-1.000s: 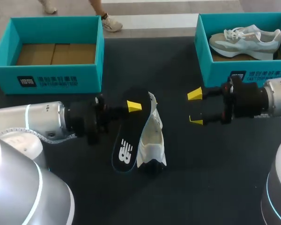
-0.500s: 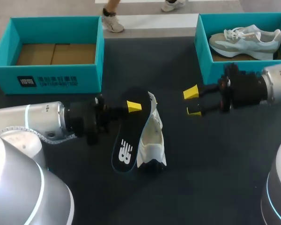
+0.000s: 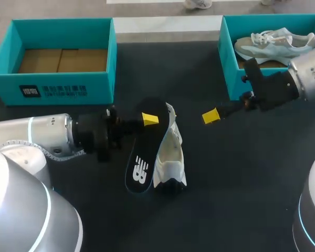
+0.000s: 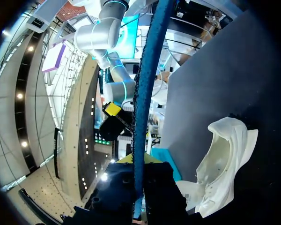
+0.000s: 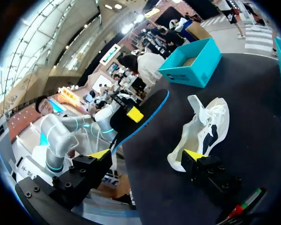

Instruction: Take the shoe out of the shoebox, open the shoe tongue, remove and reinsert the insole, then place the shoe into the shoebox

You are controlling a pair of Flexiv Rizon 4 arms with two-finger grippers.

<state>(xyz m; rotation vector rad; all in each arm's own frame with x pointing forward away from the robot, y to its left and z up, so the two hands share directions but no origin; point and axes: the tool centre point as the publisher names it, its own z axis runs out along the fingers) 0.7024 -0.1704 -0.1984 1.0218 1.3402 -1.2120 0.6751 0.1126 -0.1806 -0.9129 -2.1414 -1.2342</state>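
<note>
The left gripper (image 3: 149,119) pinches the flat black insole (image 3: 140,164) beside the white shoe (image 3: 170,149). The right gripper (image 5: 147,154) is wide open.

Surface (image 3: 226,184): dark, matt, smooth.
Insole (image 3: 143,157): black matt top, blue edge with rough foam look.
Shoe (image 3: 170,152): white cloth, soft, creased.
Shoebox (image 3: 52,86) at surface's far-left corner: teal matt cardboard, plain brown card floor.
Left arm shell (image 3: 37,131): glossy silver-grey.
Right end effector (image 3: 210,116): yellow plastic tip, matt black body.
</note>
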